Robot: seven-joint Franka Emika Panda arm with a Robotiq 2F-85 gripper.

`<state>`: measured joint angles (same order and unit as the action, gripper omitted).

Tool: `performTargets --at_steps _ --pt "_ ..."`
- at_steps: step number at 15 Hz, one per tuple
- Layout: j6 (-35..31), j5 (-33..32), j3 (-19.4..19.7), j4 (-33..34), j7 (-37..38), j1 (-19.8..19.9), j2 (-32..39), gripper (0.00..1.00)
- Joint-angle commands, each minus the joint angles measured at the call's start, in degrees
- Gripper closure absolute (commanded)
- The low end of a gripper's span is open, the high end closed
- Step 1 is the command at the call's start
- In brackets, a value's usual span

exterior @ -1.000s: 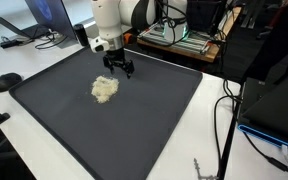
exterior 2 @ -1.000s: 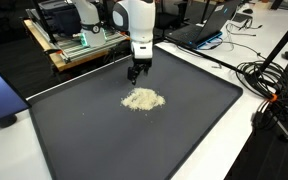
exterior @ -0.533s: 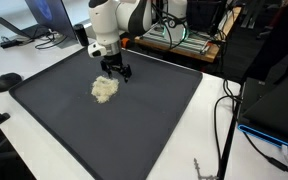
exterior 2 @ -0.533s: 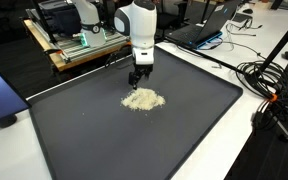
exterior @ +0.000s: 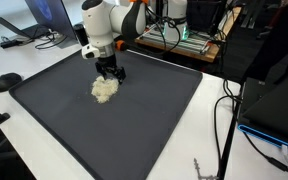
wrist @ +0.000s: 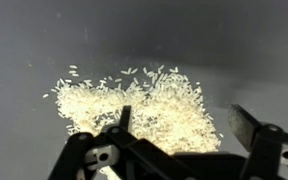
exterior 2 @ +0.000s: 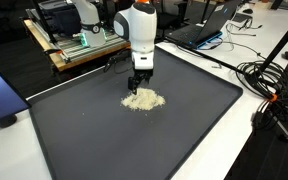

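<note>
gripper [wrist: 181, 120]: jaws spread, empty, just above the pile.
rice pile [wrist: 134, 100]: loose white grains heaped on the mat, nearer the arm's base, with strays around.
handling: likely light and free-flowing; a pinch holds few grains, best taken at the thick centre.
mat [exterior: 154, 110]: dark, flat.

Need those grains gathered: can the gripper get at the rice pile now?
Probably yes: the open gripper hovers just above the rice pile, with nothing between them on the mat.
</note>
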<state>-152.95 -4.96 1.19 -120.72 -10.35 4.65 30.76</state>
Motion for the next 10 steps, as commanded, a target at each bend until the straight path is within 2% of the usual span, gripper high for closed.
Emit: performTargets --at_steps 1,2,6,10 --pt "2.6 1.1 -1.3 2.0 -2.2 1.7 1.1 0.2" --pt "3.4 1.2 -1.4 2.2 -2.3 1.8 1.3 0.31" --pt "6.2 1.2 -1.6 2.9 -2.8 2.0 1.4 0.61" --pt "7.1 1.3 -2.0 3.4 -3.6 1.9 1.1 0.87"
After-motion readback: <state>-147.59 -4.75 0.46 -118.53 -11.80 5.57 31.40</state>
